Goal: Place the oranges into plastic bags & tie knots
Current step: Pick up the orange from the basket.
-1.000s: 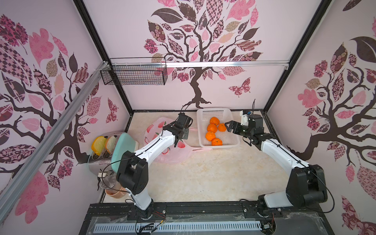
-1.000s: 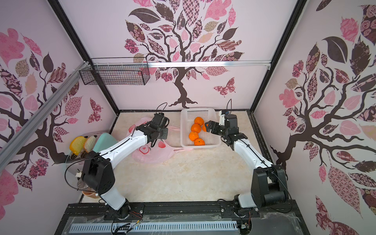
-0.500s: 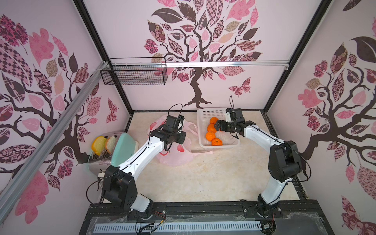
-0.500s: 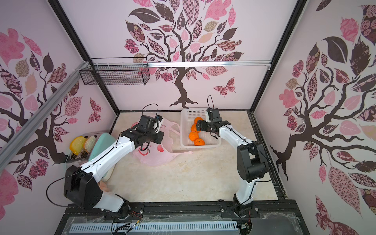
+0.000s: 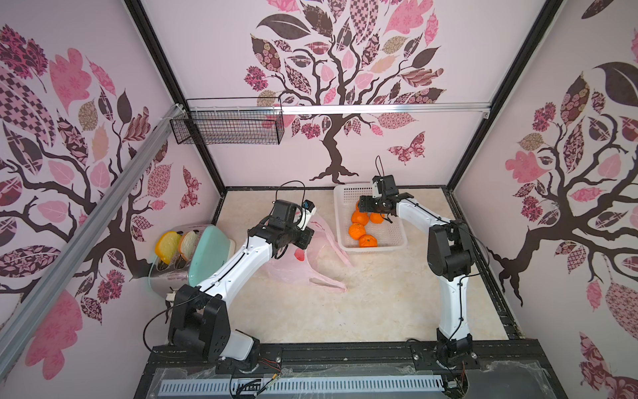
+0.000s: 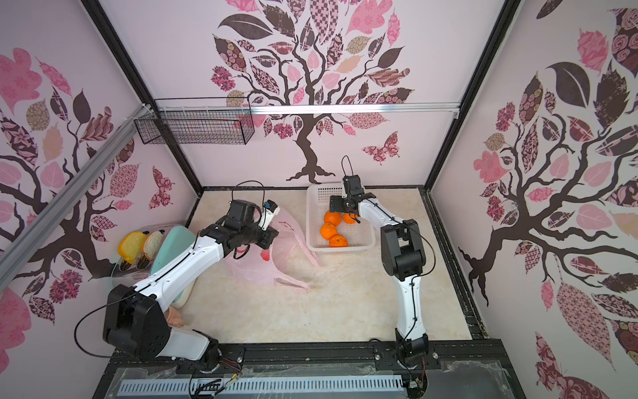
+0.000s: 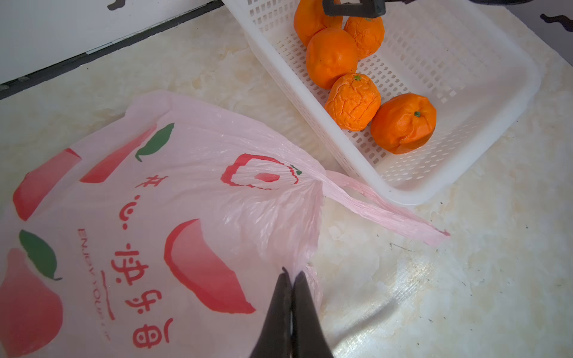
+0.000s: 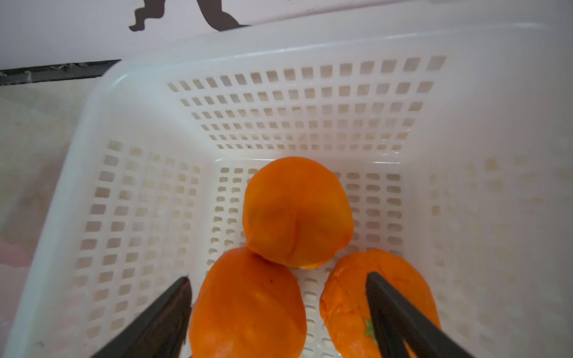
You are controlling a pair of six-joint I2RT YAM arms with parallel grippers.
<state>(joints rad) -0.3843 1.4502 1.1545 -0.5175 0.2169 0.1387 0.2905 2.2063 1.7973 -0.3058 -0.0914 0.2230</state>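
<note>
Several oranges [image 5: 359, 218] [image 6: 332, 218] lie in a white perforated basket [image 5: 390, 247] at the back of the table. In the right wrist view my right gripper [image 8: 278, 276] is open and low inside the basket [image 8: 279, 108]. Its fingers straddle one orange [image 8: 248, 303], and two more oranges [image 8: 297, 214] lie beside it. The pink plastic bag [image 5: 310, 262] [image 7: 186, 192] lies crumpled left of the basket, one handle strip [image 7: 387, 214] trailing on the table. My left gripper [image 7: 291, 274] is shut on the bag's bunched rim. No knots show.
A toaster with toast slices [image 5: 169, 241] and a teal plate [image 5: 207, 248] stand by the left wall. A black wire basket [image 5: 228, 126] hangs on the back wall. The white basket sits close to the back wall.
My right gripper swung from right of the basket to down among the oranges. My left gripper stayed left of the basket, holding the bag's rim.
</note>
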